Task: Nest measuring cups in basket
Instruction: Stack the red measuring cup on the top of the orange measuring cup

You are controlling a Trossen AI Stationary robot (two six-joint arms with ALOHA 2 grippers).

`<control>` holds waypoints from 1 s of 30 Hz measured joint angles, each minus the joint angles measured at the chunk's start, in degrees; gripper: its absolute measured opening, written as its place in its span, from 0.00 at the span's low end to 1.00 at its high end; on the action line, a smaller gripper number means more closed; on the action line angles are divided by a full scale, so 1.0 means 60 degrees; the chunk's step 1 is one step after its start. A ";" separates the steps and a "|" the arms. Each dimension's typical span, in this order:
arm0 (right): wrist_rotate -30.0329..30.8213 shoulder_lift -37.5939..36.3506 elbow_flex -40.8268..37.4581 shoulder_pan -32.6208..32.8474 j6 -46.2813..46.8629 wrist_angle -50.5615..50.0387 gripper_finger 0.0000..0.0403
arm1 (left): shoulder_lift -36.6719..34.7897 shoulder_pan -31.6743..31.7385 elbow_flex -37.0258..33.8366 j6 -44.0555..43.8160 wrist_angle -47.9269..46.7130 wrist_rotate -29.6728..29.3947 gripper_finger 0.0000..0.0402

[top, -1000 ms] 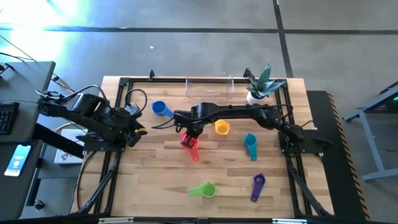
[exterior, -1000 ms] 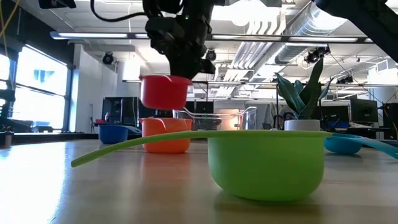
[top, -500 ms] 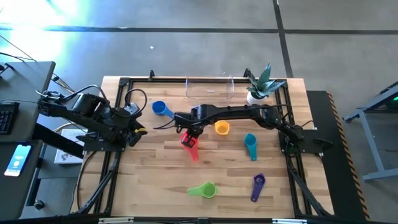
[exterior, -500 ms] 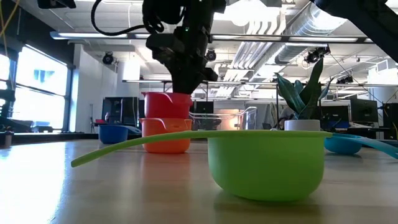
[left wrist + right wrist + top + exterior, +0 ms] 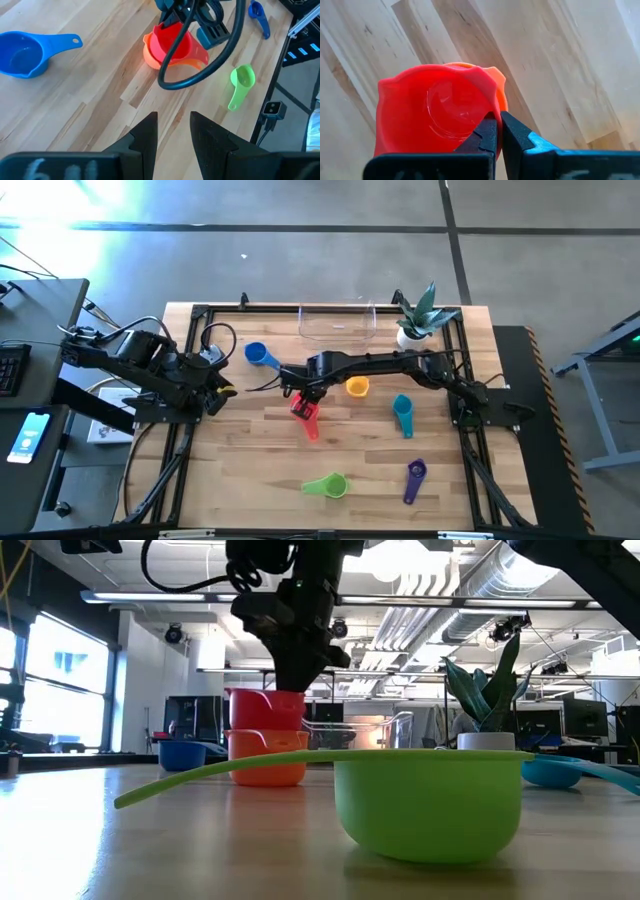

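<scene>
High view: right arm reaches across the table (image 5: 250, 480) toward the left; right gripper (image 5: 304, 395) sits over the red cup (image 5: 306, 411) at table centre. Orange cup barely shows under it here. Blue cup (image 5: 259, 355) far left, yellow cup (image 5: 357, 386) just right of the gripper, teal cup (image 5: 403, 413) further right, purple cup (image 5: 414, 478) near right, green cup (image 5: 328, 485) near centre. Basket (image 5: 337, 323) at the far edge, well apart from all cups; plant pot (image 5: 412, 333) beside it on the right. Left gripper (image 5: 222, 388) parked at the left table edge.

Low view: right gripper (image 5: 292, 680) comes down from above, on the red cup (image 5: 266, 708), which sits in the orange cup (image 5: 266, 756). Green cup (image 5: 428, 803) nearest the camera, handle pointing left. Blue cup (image 5: 182, 753) far left, teal cup (image 5: 552, 771) far right, basket (image 5: 355, 730) and plant pot (image 5: 487, 740) behind.

Left wrist view: left fingers (image 5: 146, 137) apart, nothing between them. Beyond them: blue cup (image 5: 22, 53), red cup (image 5: 172, 44) nested in the orange cup (image 5: 151, 54) with the right gripper on it, green cup (image 5: 241, 82), purple cup (image 5: 258, 14).

Right wrist view: right fingers (image 5: 488, 135) pinched on the red cup's (image 5: 432, 115) rim; orange cup (image 5: 497, 85) rim shows just under it.
</scene>
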 joint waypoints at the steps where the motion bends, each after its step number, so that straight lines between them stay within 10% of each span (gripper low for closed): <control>1: -0.0017 0.0000 0.0000 -0.0005 0.0004 0.0000 0.00 | 0.0000 0.0000 0.0000 0.0002 0.0000 0.0000 0.26; 30: -0.0185 -0.0007 -0.0120 -0.0011 0.0240 0.0012 0.00 | -0.0002 0.0000 0.0000 0.0013 -0.0004 0.0000 0.26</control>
